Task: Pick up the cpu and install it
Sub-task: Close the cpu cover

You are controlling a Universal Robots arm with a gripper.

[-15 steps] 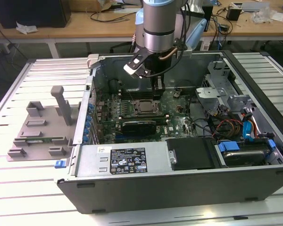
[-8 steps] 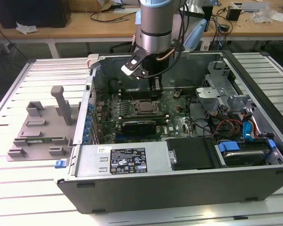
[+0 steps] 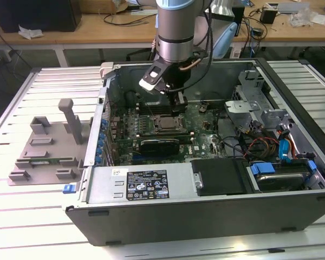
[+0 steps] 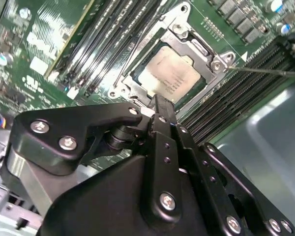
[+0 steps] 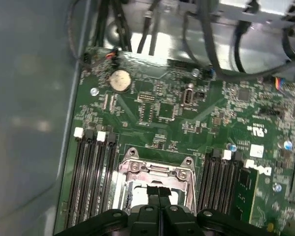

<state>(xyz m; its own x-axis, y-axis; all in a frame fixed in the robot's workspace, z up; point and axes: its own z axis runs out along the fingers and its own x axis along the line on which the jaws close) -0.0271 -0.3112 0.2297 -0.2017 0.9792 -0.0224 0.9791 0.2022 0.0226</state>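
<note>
The cpu (image 4: 168,73) already sits in its socket (image 4: 137,81). The gripper (image 4: 160,102) is pinched together on nothing (light, stiff chip, probably edge-grab only).

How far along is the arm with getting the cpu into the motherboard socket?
Done, it seems: the cpu lies flat inside the socket frame on the motherboard. In hand: nothing. The gripper is shut with no chip in it, poised just above the socket. Left: I cannot tell whether the chip is locked down in the socket.
</note>
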